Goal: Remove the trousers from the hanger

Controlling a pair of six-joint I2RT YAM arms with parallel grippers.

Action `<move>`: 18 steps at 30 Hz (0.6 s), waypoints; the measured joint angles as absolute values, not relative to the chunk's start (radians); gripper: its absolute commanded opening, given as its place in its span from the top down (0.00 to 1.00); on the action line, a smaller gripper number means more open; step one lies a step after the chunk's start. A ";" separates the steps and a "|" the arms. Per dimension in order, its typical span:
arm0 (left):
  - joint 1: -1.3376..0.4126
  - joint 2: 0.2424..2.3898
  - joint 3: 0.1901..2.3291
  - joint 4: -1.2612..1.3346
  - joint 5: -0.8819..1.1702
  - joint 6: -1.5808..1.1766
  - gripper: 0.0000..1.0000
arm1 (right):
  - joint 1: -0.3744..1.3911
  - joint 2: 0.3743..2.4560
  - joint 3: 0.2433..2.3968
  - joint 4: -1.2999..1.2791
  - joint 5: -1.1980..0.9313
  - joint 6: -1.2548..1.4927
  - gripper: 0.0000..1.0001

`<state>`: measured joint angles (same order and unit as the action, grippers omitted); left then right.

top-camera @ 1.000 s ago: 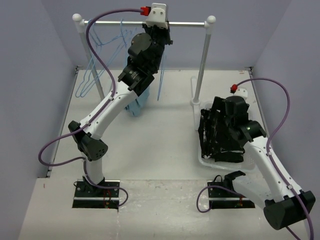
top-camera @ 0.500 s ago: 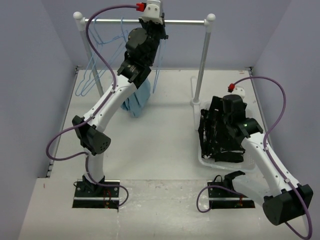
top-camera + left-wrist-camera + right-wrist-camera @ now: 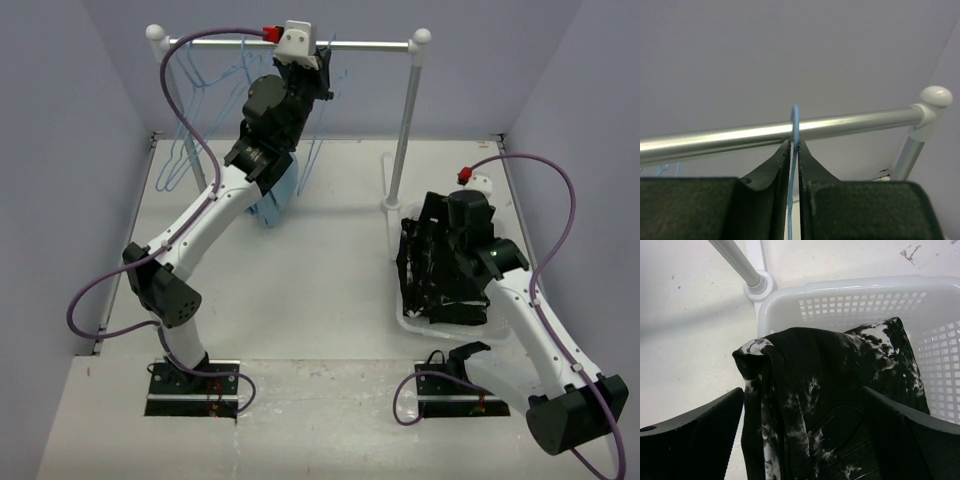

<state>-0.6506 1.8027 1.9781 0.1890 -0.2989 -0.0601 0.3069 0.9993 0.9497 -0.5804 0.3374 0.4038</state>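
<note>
The trousers (image 3: pixel 440 275), black with white speckled patches, lie bunched in a white basket (image 3: pixel 405 322) on the right. In the right wrist view the trousers (image 3: pixel 830 390) hang over the basket's rim (image 3: pixel 840 295). My right gripper (image 3: pixel 802 425) is open just above them, one finger on each side, holding nothing; in the top view it (image 3: pixel 432 225) is over the pile. My left gripper (image 3: pixel 794 145) is shut on the thin light-blue hanger (image 3: pixel 795 125), whose hook lies over the metal rail (image 3: pixel 855 122). In the top view the left gripper (image 3: pixel 320 65) is at the rail and the hanger wire (image 3: pixel 312 150) hangs below it.
The clothes rack has a rail (image 3: pixel 370 46) and two white posts, the right one (image 3: pixel 405 120) standing next to the basket. Several more light-blue hangers (image 3: pixel 190 130) hang at the rail's left end. A plain light-blue cloth (image 3: pixel 275 200) sits under my left arm.
My left arm has moved down with the hanger in its gripper; its elbow swung left. The right arm has barely moved.
</note>
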 measured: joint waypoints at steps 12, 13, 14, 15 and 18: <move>-0.682 1.752 1.875 0.094 -0.324 -0.070 0.00 | 0.307 0.967 0.950 -0.582 0.322 0.419 0.01; -0.687 1.741 1.869 0.078 -0.329 -0.068 0.00 | 0.307 0.960 0.950 -0.583 0.323 0.422 0.01; -0.694 1.730 1.869 0.052 -0.336 -0.069 0.00 | 0.307 0.951 0.950 -0.583 0.322 0.425 0.01; -0.704 1.715 1.870 0.015 -0.343 -0.070 0.00 | 0.307 0.941 0.950 -0.583 0.322 0.427 0.01; -0.728 1.649 1.865 -0.101 -0.356 -0.099 0.00 | 0.307 0.906 0.950 -0.585 0.322 0.433 0.01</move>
